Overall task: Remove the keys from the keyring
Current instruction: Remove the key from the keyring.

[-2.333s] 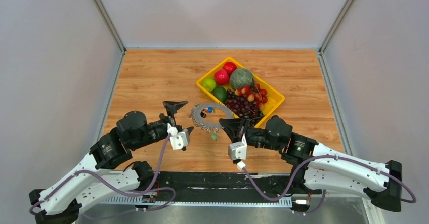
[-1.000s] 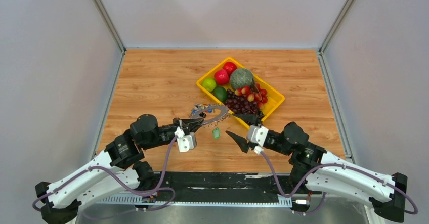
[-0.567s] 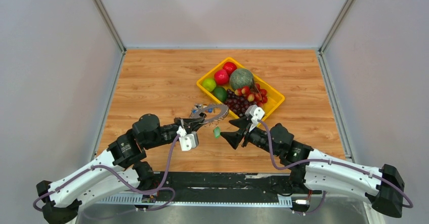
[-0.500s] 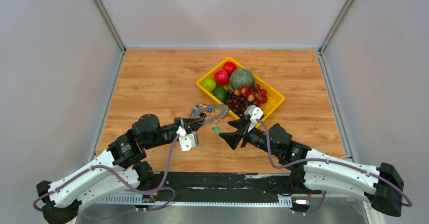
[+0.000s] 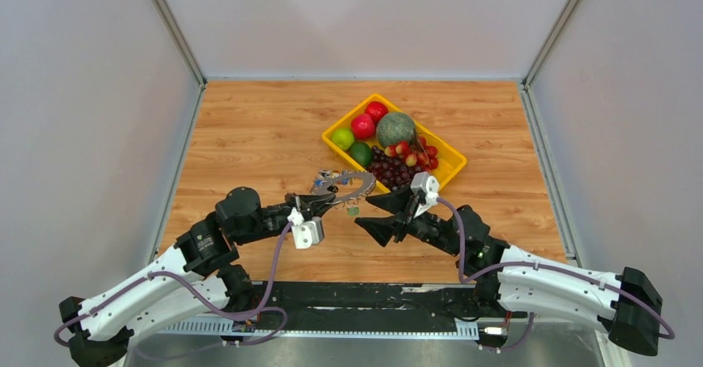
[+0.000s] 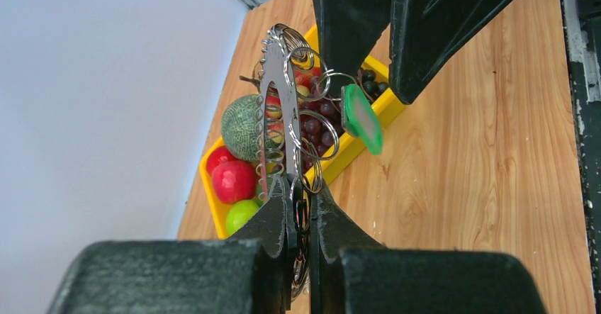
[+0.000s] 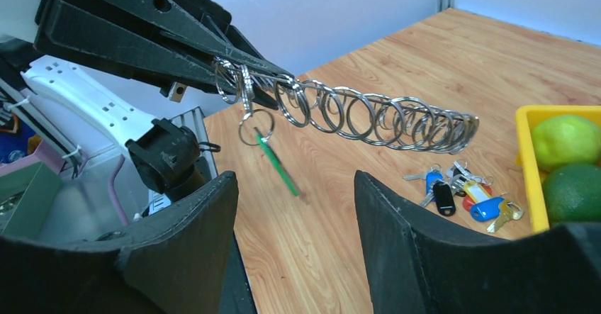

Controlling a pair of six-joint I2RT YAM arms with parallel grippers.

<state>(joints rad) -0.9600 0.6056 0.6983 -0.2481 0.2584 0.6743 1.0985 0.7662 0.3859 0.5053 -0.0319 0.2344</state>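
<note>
My left gripper (image 6: 301, 204) is shut on the near edge of the keyring (image 5: 346, 186) and holds it tilted up off the table. In the right wrist view the keyring (image 7: 354, 112) juts out from the left fingers (image 7: 163, 34), with a dense row of small silver loops on it. A green tag (image 7: 276, 161) hangs from one small loop near the grip. My right gripper (image 7: 294, 179) is open, just below and short of the tag (image 5: 353, 210), holding nothing. Its dark fingers (image 6: 439, 23) fill the top of the left wrist view.
A yellow tray (image 5: 452, 168) of fruit, with a melon (image 5: 395, 128), apples, limes and grapes, stands right behind the ring. A small bunch of coloured keys (image 7: 464, 190) lies on the wood under the ring's far end. Grey walls close in three sides.
The right gripper turned towards the tag, its jaws having opened. The left gripper closed on the raised ring; the tag swayed a little.
</note>
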